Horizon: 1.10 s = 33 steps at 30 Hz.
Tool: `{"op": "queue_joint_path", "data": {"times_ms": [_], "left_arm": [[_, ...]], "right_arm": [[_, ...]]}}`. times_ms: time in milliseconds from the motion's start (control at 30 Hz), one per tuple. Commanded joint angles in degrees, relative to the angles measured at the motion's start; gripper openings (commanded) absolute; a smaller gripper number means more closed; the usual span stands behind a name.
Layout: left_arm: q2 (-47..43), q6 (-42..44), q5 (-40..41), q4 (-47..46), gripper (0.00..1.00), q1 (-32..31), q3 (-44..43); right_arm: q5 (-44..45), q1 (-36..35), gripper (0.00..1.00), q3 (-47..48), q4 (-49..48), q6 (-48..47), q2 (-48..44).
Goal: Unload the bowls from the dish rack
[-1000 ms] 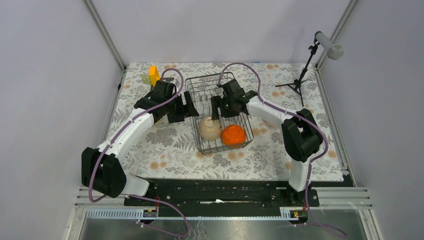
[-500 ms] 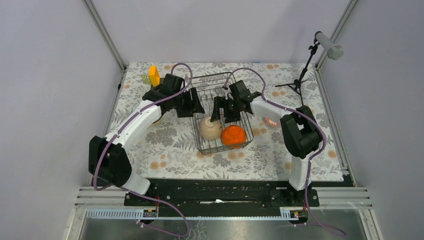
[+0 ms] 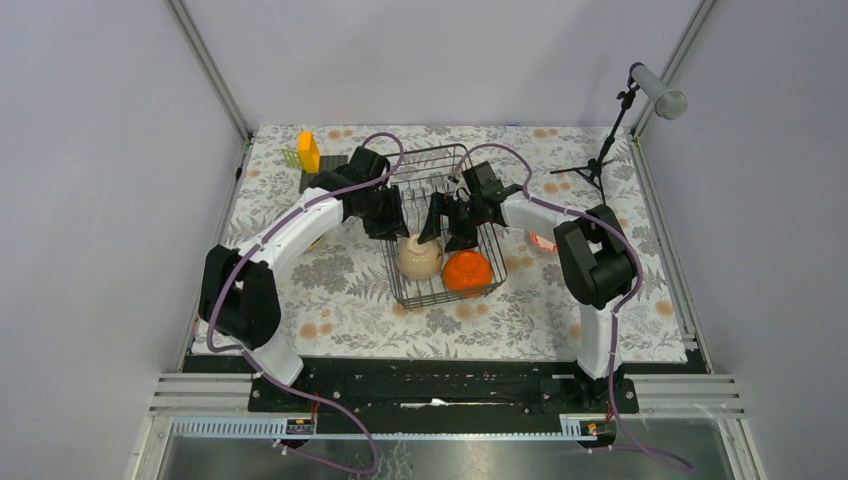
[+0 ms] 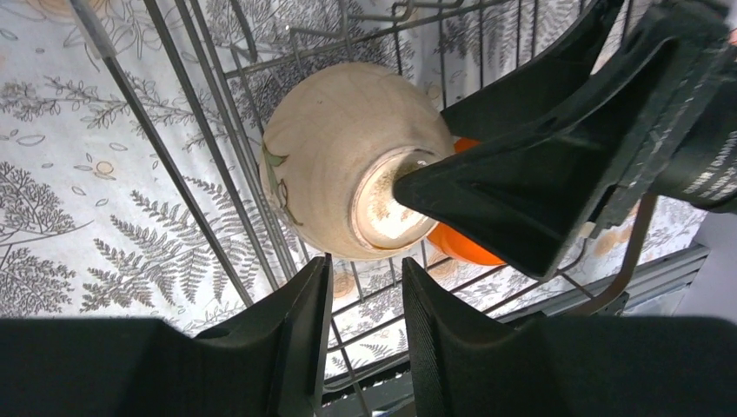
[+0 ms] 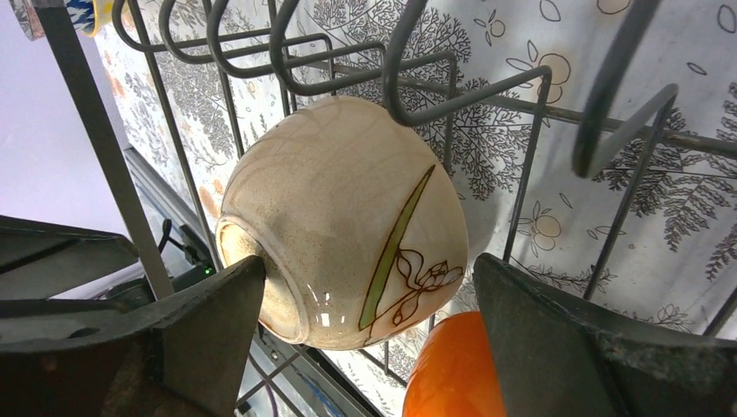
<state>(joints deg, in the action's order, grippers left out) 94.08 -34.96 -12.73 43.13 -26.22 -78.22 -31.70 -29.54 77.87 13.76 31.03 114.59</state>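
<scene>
The black wire dish rack [image 3: 437,173] stands mid-table. A beige bowl [image 3: 421,257] with a green leaf drawing lies tilted in its near part, foot ring showing, and an orange bowl [image 3: 467,270] sits to its right. My right gripper [image 3: 448,226] is open and straddles the beige bowl [image 5: 348,208]. One fingertip [image 5: 248,274] sits at the foot ring and the other is beside the orange bowl [image 5: 452,369]. My left gripper [image 3: 396,214] is narrowly open and empty [image 4: 365,278], just above the beige bowl [image 4: 339,148] at the rack's left side. The other bowls are not clearly in view.
A yellow object [image 3: 308,152] and a flat black mat [image 3: 322,168] lie at the back left behind the left arm. A small red-and-white item [image 3: 541,241] peeks out beside the right arm. A microphone tripod [image 3: 597,165] stands at the back right. Rack wires [image 5: 408,78] arch over the beige bowl.
My left gripper has swung right over the rack's left rim toward the beige bowl. My right gripper has dropped closer to the beige bowl. Both bowls stay put.
</scene>
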Motion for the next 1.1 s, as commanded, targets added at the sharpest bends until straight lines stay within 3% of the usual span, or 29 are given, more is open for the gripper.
{"op": "queue_joint_path", "data": {"times_ms": [0,367,567,1067], "left_arm": [[0.5,0.3,2.0,1.2,0.39,-0.4,-2.1],[0.2,-0.4,1.0,0.5,0.38,-0.4,-2.4],[-0.7,-0.9,1.3,0.5,0.38,-0.4,-3.3],[-2.3,-0.2,2.5,0.4,0.37,-0.3,-4.3]], "right_arm": [[2.8,0.0,0.96,-0.2,2.8,0.2,4.2],[-2.0,0.3,0.99,-1.2,-3.9,3.2,7.4],[-5.6,0.6,0.89,-3.5,-10.1,6.6,6.8],[7.4,0.7,0.73,-1.3,-3.6,-0.2,-3.8]]}}
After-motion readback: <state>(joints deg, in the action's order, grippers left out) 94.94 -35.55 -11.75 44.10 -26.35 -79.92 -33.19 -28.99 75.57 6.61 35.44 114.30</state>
